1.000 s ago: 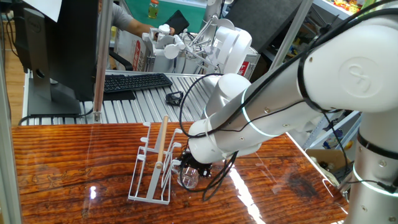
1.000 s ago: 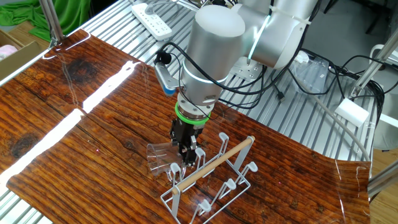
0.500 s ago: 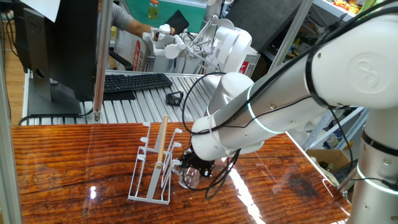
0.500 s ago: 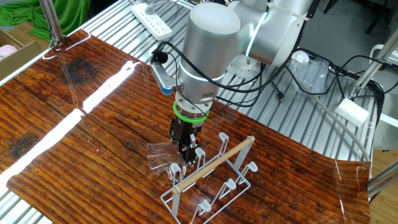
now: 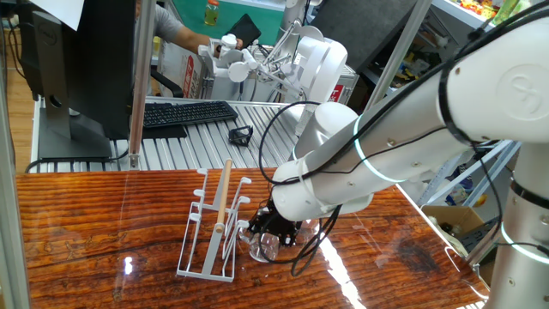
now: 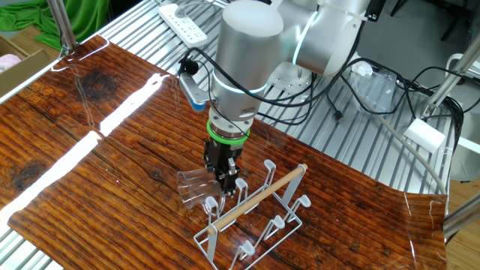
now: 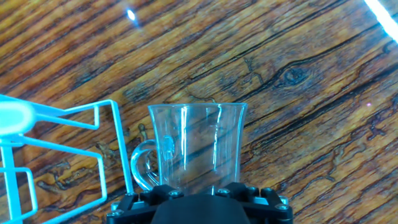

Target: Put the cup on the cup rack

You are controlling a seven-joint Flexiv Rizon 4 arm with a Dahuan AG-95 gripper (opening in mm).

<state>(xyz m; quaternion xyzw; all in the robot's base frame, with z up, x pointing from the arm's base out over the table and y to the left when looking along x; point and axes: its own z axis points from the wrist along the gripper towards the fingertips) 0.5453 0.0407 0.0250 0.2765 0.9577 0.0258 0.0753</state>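
The cup is a clear glass tumbler with a small handle on its left side. It lies sideways with its base between my fingers and its mouth pointing away. My gripper is shut on it. In one fixed view the gripper holds the cup low over the wooden table, right beside the white wire cup rack with its wooden rod handle. In the other fixed view the cup sticks out to the left of the gripper, close to the near end pegs of the rack. The rack's wires show at the left of the hand view.
A keyboard and a monitor stand on the ribbed metal bench behind the wooden table. A white power strip and cables lie on the bench beyond the arm. A person's arm shows at the back.
My arm has shifted a little, and the gripper with the cup has moved slightly along the rack's side. The rack has not moved.
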